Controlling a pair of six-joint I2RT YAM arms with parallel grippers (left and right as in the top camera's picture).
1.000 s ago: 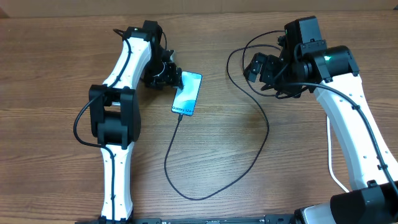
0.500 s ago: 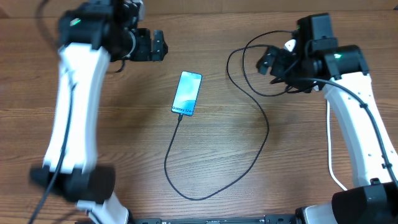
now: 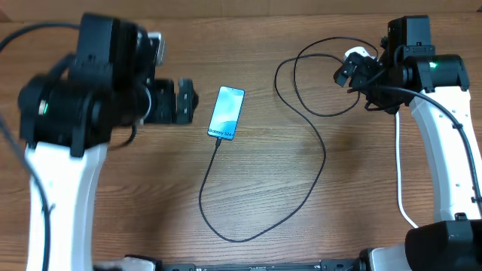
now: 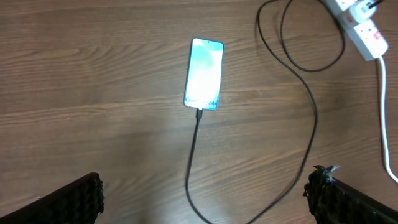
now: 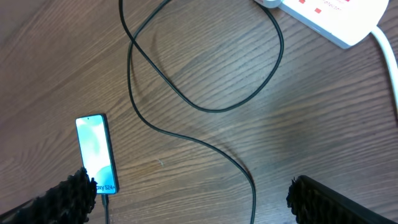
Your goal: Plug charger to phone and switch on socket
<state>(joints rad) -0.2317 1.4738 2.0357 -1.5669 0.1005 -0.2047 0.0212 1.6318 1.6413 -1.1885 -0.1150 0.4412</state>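
The phone (image 3: 227, 113) lies flat on the wooden table with its light blue screen up; it also shows in the left wrist view as phone (image 4: 204, 73) and in the right wrist view as phone (image 5: 96, 152). The charger (image 3: 324, 154), a thin black cable, runs from the phone's lower edge in a wide loop up to the socket (image 3: 354, 54). Its connector tip (image 4: 199, 113) sits at the phone's bottom edge. The white socket (image 5: 336, 15) has red marks on top. My left gripper (image 3: 187, 102) hovers open, high and left of the phone. My right gripper (image 3: 352, 71) is open over the socket, partly hiding it.
A thick white cord (image 3: 399, 181) runs from the socket down the right side of the table, under my right arm. The black cable's upper loops (image 5: 205, 109) lie between phone and socket. The socket (image 4: 364, 28) sits at the table's far right.
My left gripper has let go beside the phone, opened fully and risen away to the left. My right gripper has moved right toward the socket. Phone and cable have stayed put.
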